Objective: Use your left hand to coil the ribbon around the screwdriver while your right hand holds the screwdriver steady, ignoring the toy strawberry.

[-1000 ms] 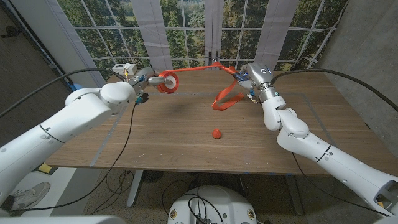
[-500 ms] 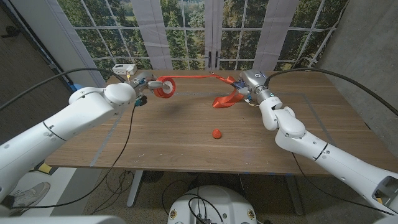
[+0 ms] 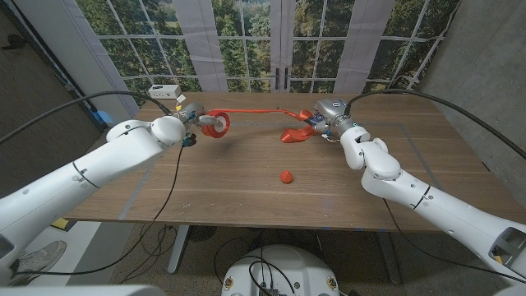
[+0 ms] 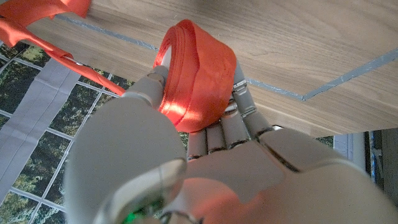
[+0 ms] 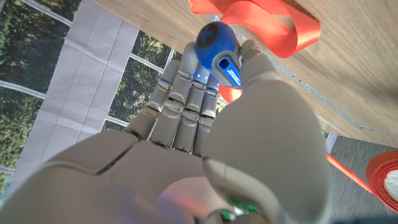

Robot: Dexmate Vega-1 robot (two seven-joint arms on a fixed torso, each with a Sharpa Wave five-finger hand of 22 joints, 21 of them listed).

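The left hand (image 3: 193, 119) grips the orange ribbon spool (image 3: 216, 124), fingers wrapped round its rim, at the far left of the wooden table (image 3: 246, 181). From it a ribbon strand (image 3: 251, 110) runs nearly straight across toward the right hand (image 3: 329, 120), which is closed around the blue-handled screwdriver (image 5: 219, 51); loose ribbon loops (image 3: 296, 131) hang just beside it. So the screwdriver lies to the spool's right, well apart, and coiling likely means circling the spool around that shaft. The toy strawberry (image 3: 285, 176) sits nearer the robot, clear of both.
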